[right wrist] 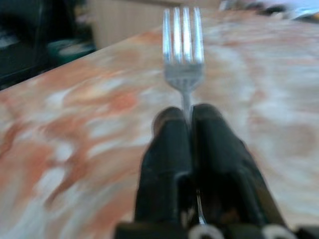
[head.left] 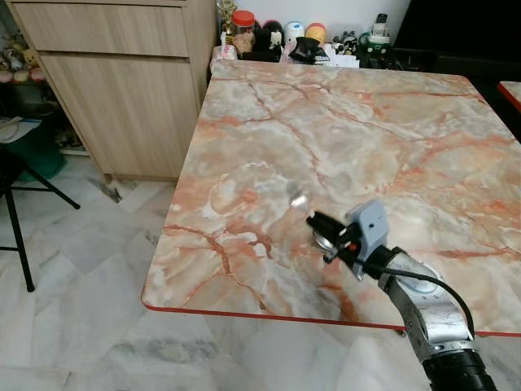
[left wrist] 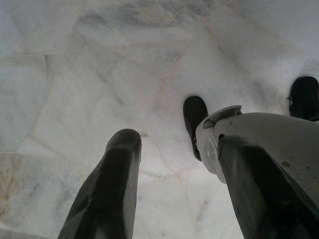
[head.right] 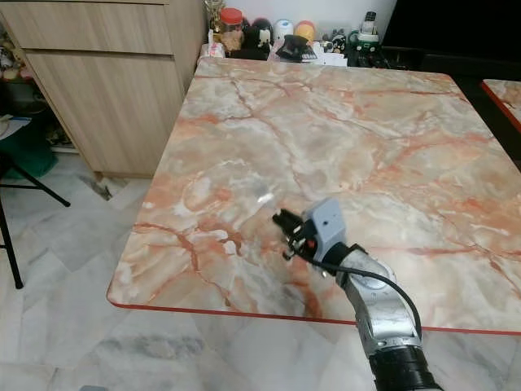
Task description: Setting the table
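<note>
A silver fork (right wrist: 183, 47) sticks out ahead of my right gripper (right wrist: 188, 115), whose two black fingers are shut on its neck, tines pointing away. Seen from the head, the right gripper (head.left: 319, 226) hovers low over the near part of the marble table (head.left: 342, 130), with the fork's shiny head (head.left: 298, 197) just beyond the fingertips. My left gripper (left wrist: 164, 144) hangs idle beside me with its fingers (left wrist: 107, 189) spread apart above the pale floor tiles.
Jars, figurines and small clutter (head.left: 293, 39) line the table's far edge. A wooden cabinet (head.left: 122, 81) stands to the left of the table, a black folding stool (head.left: 20, 212) further left. My black feet (left wrist: 194, 119) stand on the tiled floor.
</note>
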